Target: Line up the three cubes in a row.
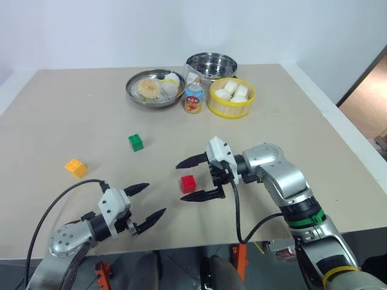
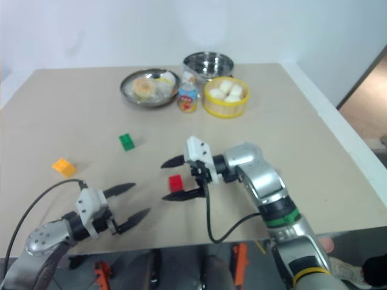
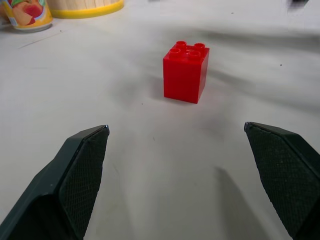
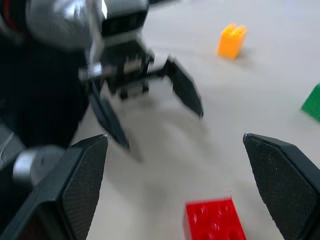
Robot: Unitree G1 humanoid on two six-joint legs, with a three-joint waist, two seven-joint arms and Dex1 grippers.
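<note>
The red cube (image 1: 188,183) sits studs-up on the table (image 1: 72,121), and everything else is easiest placed from it. The right gripper (image 1: 192,178) brackets it with both black fingers spread wide, one on the far side and one on the near side; neither seems to touch it, though from the head views the near finger's gap is hard to judge. So the red cube is released, not held. The green cube (image 1: 136,142) lies farther back and to the robot's left of the red one, well apart from it. The orange-yellow cube (image 1: 75,167) lies farther left again, slightly behind the red cube. The three form a loose scatter, not a row yet. The left gripper (image 1: 147,202) hovers near the red cube, on its left and nearer the robot, fingers wide apart and empty, pointing toward it.

Main risk: the right gripper's fingers flank the red cube closely, so a sideways pull-away could clip it and skew or shove it. The two grippers are also near each other, so a reach by either past the red cube could make them collide.
</note>
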